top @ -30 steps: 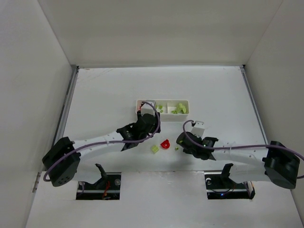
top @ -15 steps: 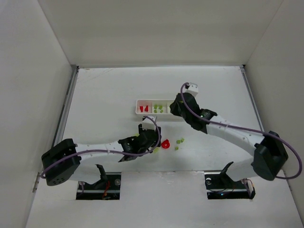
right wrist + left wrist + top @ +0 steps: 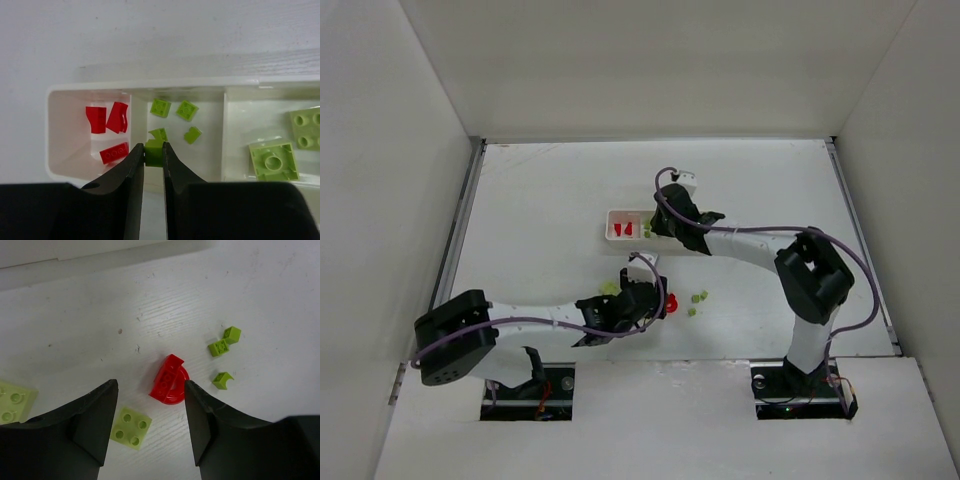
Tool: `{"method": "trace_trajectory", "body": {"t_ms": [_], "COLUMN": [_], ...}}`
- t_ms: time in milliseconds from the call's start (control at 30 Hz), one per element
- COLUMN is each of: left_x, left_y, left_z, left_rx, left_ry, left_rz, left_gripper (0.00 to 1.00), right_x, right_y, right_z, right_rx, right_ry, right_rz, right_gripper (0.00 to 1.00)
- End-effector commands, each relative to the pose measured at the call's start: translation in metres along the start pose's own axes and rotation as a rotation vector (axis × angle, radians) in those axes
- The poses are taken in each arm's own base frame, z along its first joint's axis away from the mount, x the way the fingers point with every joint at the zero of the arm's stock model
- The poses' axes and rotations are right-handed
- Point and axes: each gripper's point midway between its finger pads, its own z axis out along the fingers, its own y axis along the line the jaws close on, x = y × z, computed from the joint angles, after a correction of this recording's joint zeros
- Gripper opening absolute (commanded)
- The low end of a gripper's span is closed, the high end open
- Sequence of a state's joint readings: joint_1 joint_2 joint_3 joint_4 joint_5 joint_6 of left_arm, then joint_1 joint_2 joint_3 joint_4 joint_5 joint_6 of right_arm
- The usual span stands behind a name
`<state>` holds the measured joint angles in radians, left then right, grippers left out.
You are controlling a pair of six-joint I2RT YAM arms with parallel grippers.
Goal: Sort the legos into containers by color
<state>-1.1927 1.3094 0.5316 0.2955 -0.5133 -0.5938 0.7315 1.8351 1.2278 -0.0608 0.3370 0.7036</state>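
The right end effector (image 3: 153, 150) is pressed onto a small green brick (image 3: 153, 154), pinching it at the very fingertips over the white tray (image 3: 150, 84). It hangs above the near edge of the middle compartment (image 3: 175, 145), just beside the divider that walls off the red bricks (image 3: 107, 131). That looks deliberate. Small green bricks (image 3: 174, 110) already lie in the middle section and bigger green plates (image 3: 272, 161) sit in the next one along, so this looks like the right home for it. But it is tight, and if the brick comes out a touch to the left it could land among the reds.

Down on the worktop (image 3: 260, 280), the left end effector (image 3: 150, 387) is about half open and holding nothing. It is lined up on the red piece (image 3: 169, 381), which lies flat between the two fingers but touches neither. That reads as the set-up for the next pick, with the red bound for the end compartment.

There is a snag, though. A green square plate (image 3: 131, 426) sits just beside the left finger, close enough that the squeeze might drag it along. Three loose green bits (image 3: 223, 342) lie off to the right, apart from the red one and not yet sorted. Another green plate (image 3: 14, 401) peeks out at the frame's edge.
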Motion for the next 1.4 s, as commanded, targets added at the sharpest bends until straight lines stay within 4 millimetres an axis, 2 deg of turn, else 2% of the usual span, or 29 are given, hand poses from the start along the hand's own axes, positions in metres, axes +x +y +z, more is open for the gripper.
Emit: {"method": "trace_trajectory", "body": {"t_ms": [0, 133, 333, 500, 667, 767, 867, 1033, 1167, 1300, 1367], "left_x": [-0.008, 0.002, 0.004, -0.003, 0.008, 0.018, 0.024, 0.026, 0.026, 0.024, 0.017], "left_y": [-0.018, -0.018, -0.031, -0.027, -0.037, -0.04, -0.036, -0.029, -0.027, -0.025, -0.027], "left_z": [0.002, 0.009, 0.012, 0.011, 0.014, 0.018, 0.025, 0.038, 0.044, 0.048, 0.045], "left_rx": [0.052, 0.042, 0.063, 0.058, 0.106, 0.104, 0.075, 0.028, 0.004, -0.019, -0.017], "left_ry": [-0.017, 0.018, 0.028, 0.016, 0.075, 0.113, 0.133, 0.145, 0.143, 0.146, 0.125], "left_rz": [0.011, 0.04, 0.062, 0.066, 0.116, 0.148, 0.169, 0.189, 0.213, 0.215, 0.203], "left_gripper": [0.53, 0.53, 0.53, 0.54, 0.55, 0.55, 0.54, 0.54, 0.47, 0.23, 0.16], "right_x": [-0.038, -0.037, -0.048, -0.046, -0.059, -0.067, -0.067, -0.056, -0.041, -0.032, -0.027], "right_y": [0.029, 0.026, 0.015, 0.004, -0.006, -0.019, -0.03, -0.044, -0.059, -0.081, -0.09], "right_z": [0.0, 0.002, -0.015, -0.026, -0.054, -0.074, -0.089, -0.108, -0.117, -0.122, -0.125], "right_rx": [-0.074, -0.064, -0.047, -0.04, -0.052, -0.053, -0.058, -0.067, -0.063, -0.043, -0.036], "right_ry": [-0.08, -0.072, -0.104, -0.105, -0.161, -0.196, -0.215, -0.221, -0.214, -0.222, -0.225], "right_rz": [0.039, 0.044, 0.045, 0.046, 0.065, 0.077, 0.093, 0.089, 0.086, 0.114, 0.117], "right_gripper": [0.19, 0.33, 0.33, 0.33, 0.39, 0.47, 0.53, 0.54, 0.55, 0.55, 0.55]}}
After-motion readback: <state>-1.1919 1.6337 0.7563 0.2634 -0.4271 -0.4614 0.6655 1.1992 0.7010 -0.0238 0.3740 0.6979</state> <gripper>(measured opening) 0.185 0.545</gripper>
